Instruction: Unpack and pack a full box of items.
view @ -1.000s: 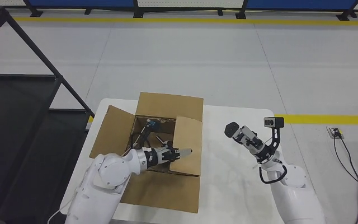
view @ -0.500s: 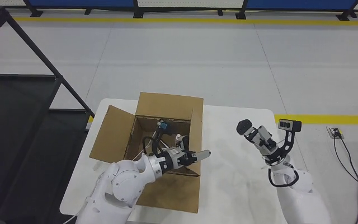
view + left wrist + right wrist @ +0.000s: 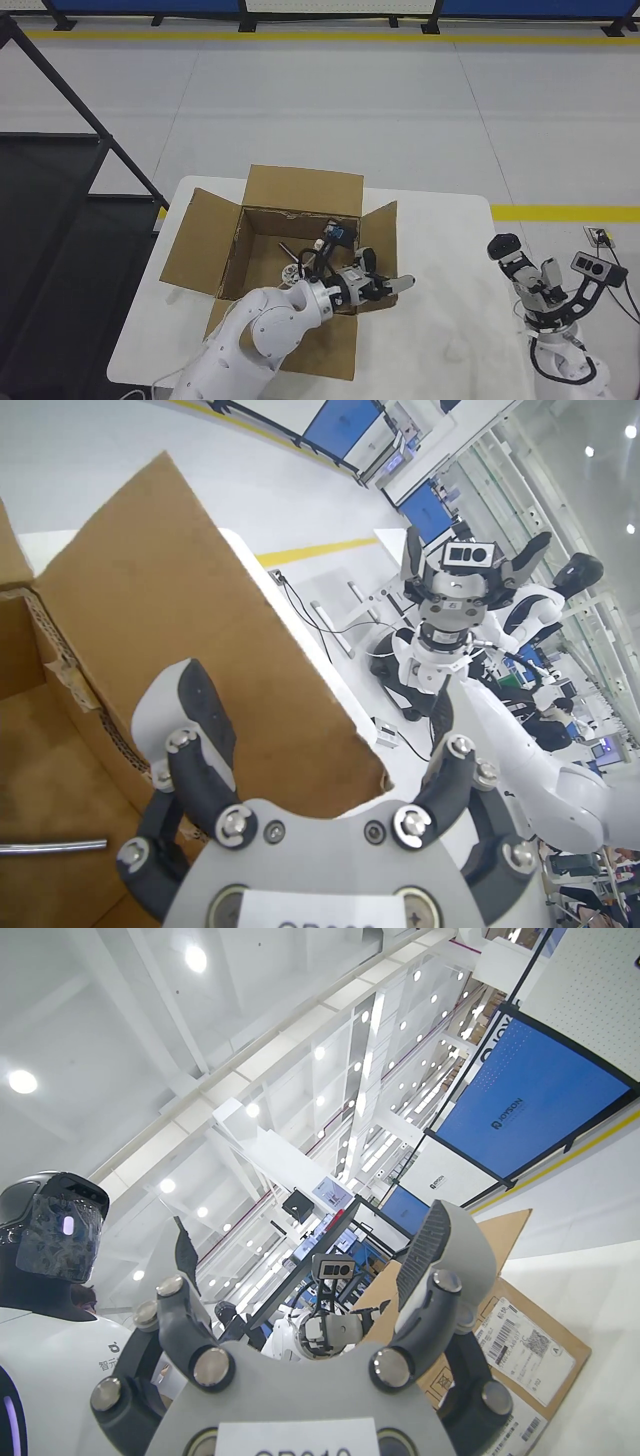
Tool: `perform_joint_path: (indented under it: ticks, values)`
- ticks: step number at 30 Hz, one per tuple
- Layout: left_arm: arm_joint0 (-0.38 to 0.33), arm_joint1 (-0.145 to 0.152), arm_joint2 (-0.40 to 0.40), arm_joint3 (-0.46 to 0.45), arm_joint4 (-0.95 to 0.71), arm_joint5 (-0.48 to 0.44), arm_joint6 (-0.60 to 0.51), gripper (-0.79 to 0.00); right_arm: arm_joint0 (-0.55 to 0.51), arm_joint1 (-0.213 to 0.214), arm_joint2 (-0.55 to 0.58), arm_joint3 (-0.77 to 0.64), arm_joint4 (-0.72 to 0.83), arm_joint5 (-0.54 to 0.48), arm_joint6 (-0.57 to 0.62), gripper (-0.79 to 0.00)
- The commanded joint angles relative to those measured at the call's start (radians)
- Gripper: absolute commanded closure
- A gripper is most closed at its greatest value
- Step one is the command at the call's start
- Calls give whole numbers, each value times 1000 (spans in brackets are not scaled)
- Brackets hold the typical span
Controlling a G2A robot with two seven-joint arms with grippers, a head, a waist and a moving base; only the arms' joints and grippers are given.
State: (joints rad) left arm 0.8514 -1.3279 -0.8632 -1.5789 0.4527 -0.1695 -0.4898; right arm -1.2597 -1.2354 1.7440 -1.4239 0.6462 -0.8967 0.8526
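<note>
1. The cardboard box [image 3: 300, 190] stands on the white table [image 3: 440, 300], and all its flaps are turned outward.
2. The left gripper [image 3: 387, 280] is at the right flap [image 3: 175, 600]. Its jaws are spread wide, both fingers [image 3: 200, 710] on the inner side of the flap, with nothing between them.
3. The right gripper [image 3: 310, 1223] is raised beside the table, well apart from the box. It points upward, with its jaws released and nothing between them.
4. Inside the box a thin metal rod [image 3: 50, 844] lies on the bottom, and a small pale item [image 3: 291, 272] lies near it; I cannot tell what this item is.
5. I think the flap is light and stiff, but it will bend only along its crease. It is better to push it near the free edge than to squeeze it.
6. The rod is probably hard, smooth and a little slippery. I would take it at the middle, with the jaws across its length, so that it does not tilt or slide out.
7. The box walls are high, so the gripper must probably come from above.
</note>
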Motion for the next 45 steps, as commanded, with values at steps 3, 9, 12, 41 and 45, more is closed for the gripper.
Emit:
perform_joint_path:
  ticks: [3, 9, 12, 41, 45]
  values:
    - [-34, -20, 49, 67, 10, 13, 21, -785, -23, 6, 13, -10, -10, 23, 7, -785]
    - [-66, -44, 97, 132, 2, 25, 18, -785, -17, 13, 9, -1, -57, 71, 4, -785]
    - [-73, -52, 109, 154, 4, 31, 16, -785, -6, 17, 1, 3, -91, 102, 2, -785]
    - [393, 73, -680, -439, -18, 8, 17, -785, 394, -1, -418, -6, -535, 420, -47, -785]
    - [497, 85, -861, -465, -101, -23, 25, -785, 476, -23, -562, 26, -736, 486, -117, -785]
